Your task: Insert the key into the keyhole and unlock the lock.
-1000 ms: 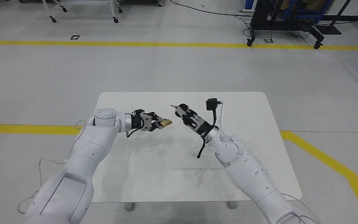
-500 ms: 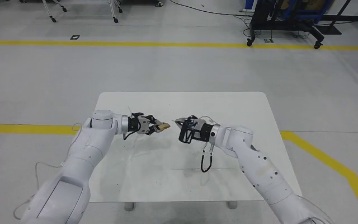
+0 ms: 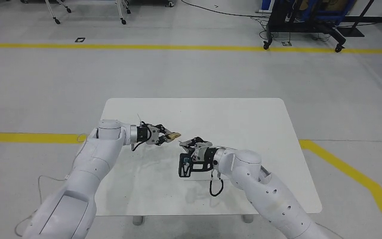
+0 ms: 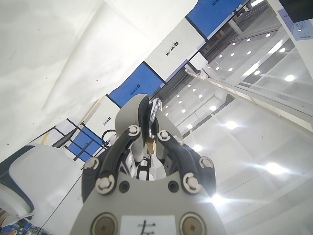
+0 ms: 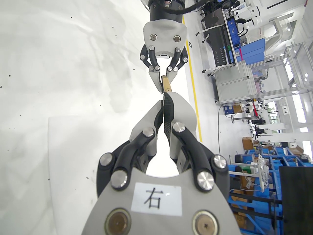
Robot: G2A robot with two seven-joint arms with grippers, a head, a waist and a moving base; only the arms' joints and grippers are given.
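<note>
Arms are held over the white table [image 3: 256, 113] from opposite sides, each forearm lying nearly level and the two grippers facing one another above its middle. The left gripper [image 3: 169, 135] is pointed across toward the right arm and is clamped on the brass lock [image 3: 173, 136], which is carried off the table surface. The right gripper [image 3: 185, 143] is set just beside the lock, slightly nearer the robot, and a black cable loop [image 3: 214, 184] is seen hanging under its forearm.

Bare tabletop is left on every side of the pair, and all four table edges are kept well apart from them.

From the left wrist, the lock [image 4: 151, 147] is seen edge-on between the fingers of the left gripper [image 4: 151, 110], its silver shackle [image 4: 156, 105] projecting past the tips. From the right wrist, the fingers of the right gripper [image 5: 163, 100] are seen pressed together; whether anything is pinched between them cannot be told. Just beyond them, the left gripper [image 5: 164, 83] and the lock [image 5: 167, 87] are faced head-on.
</note>
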